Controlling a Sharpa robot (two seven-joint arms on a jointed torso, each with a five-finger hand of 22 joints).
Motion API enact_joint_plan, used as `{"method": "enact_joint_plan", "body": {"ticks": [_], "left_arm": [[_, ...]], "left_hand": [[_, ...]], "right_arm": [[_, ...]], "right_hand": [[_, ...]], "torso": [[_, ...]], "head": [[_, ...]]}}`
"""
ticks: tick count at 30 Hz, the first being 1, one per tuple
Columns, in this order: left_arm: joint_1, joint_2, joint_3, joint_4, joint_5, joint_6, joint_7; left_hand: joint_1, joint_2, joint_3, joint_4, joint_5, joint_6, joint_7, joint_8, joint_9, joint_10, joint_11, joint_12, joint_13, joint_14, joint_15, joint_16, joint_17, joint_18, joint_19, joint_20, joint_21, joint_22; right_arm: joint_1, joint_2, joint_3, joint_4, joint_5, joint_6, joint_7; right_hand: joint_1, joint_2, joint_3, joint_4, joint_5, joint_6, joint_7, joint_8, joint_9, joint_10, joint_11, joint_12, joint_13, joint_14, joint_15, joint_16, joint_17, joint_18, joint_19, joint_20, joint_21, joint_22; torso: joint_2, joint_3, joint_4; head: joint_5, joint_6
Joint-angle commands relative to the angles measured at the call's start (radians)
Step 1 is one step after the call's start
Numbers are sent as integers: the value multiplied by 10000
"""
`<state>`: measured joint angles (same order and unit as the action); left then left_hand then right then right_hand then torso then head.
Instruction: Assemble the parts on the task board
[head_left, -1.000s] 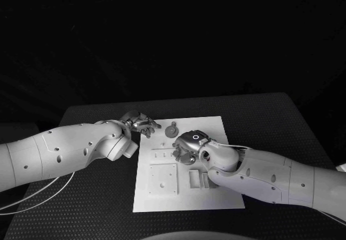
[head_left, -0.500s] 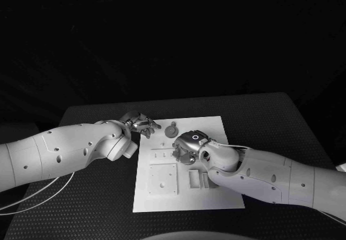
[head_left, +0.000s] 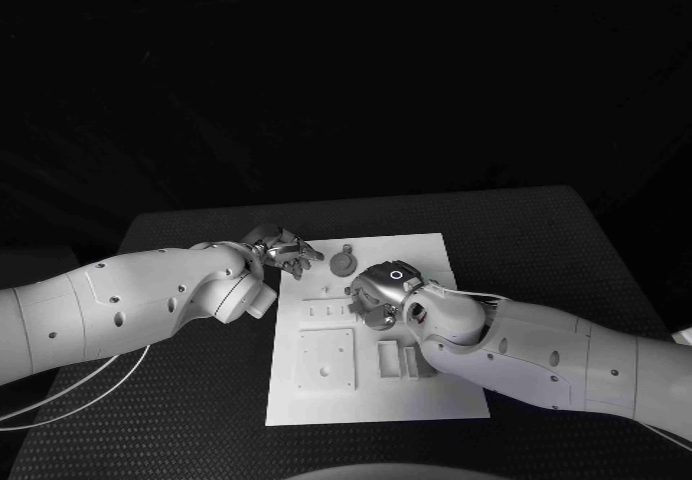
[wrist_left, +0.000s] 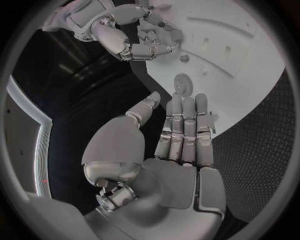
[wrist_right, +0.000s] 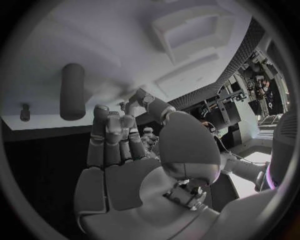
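Left robot hand (wrist_left: 181, 135) open, empty; right robot hand (wrist_right: 115, 142) partly closed over task board (head_left: 433, 395).

It looks like a robot lab: a black table (head_left: 188, 400) in a dark room, metal frames (wrist_right: 234, 107) at the right of the right wrist view.

The silver right hand (head_left: 378, 293) hides part of the flat white task board (head_left: 433, 250); whether its fingers hold anything stays unclear.
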<state>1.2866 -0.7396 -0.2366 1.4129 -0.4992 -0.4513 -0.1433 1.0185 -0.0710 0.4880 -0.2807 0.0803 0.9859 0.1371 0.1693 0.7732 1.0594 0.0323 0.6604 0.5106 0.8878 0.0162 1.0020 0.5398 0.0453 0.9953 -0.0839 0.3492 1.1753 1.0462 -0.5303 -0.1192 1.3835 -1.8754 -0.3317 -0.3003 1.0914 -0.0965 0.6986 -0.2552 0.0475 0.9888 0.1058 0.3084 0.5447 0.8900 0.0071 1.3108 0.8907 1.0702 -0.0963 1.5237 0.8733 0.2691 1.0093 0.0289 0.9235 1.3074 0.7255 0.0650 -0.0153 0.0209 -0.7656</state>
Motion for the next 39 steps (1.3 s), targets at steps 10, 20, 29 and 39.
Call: {"method": "enact_joint_plan", "body": {"ticks": [10, 20, 29, 39], "left_arm": [[5, 48, -4, 7, -29, 329, -41], [1, -112, -7, 206, -494, 1227, -184], [-18, -205, -12, 386, -108, 1610, -96], [-46, -194, -20, 399, 1353, 2851, 648]], "left_hand": [[-23, 2, -72, 34, -68, -111, 10, 27, -16, -37, 67, -75, -27, -24, 64, -71, -13, 55, -41, 64, -73, -13], [-46, 169, -32, 132, -57, 324, -183, 292, -3, 113, -23, -44, -81, 81, 21, -5, 15, 94, 65, 38, -69, 57], [-186, 91, 46, 249, -257, 285, -134, 140, -231, 44, 32, -128, -180, -6, 64, -66, -8, 59, 6, 62, -163, 107], [-1385, -486, -823, 533, -314, -564, 216, -363, -594, -271, 231, -272, -260, -316, 189, -184, -31, 106, -248, 180, -432, 54]], "right_arm": [[-1, -88, 5, 104, 134, -403, 268], [45, -576, 113, 775, 159, -609, 283], [308, -996, 286, 1338, 224, -746, 262], [441, -1264, 524, 1767, 243, -849, 260]], "right_hand": [[-137, 0, 135, -35, 27, 134, 61, 75, 60, 34, -16, 46, -13, 28, 2, 48, -21, -73, 33, 25, 64, 166], [-190, -52, 172, -62, 27, 166, 53, 96, 70, 41, -20, 49, -16, 37, 0, 51, -24, -73, 42, 20, 77, 171], [-211, -99, 206, -88, 28, 194, 41, 114, 78, 59, -32, 54, -20, 52, -8, 56, -27, -73, 54, 12, 88, 172], [-219, -135, 235, -107, 28, 207, 34, 124, 83, 72, -39, 55, -25, 63, -15, 57, -30, -73, 65, 5, 95, 171]], "torso": [[2, 1, 3], [-10, -6, -27], [-15, -2, -21], [-5, 5, -4]], "head": [[-8, 11], [1, 97], [-45, 245], [-58, 424]]}}
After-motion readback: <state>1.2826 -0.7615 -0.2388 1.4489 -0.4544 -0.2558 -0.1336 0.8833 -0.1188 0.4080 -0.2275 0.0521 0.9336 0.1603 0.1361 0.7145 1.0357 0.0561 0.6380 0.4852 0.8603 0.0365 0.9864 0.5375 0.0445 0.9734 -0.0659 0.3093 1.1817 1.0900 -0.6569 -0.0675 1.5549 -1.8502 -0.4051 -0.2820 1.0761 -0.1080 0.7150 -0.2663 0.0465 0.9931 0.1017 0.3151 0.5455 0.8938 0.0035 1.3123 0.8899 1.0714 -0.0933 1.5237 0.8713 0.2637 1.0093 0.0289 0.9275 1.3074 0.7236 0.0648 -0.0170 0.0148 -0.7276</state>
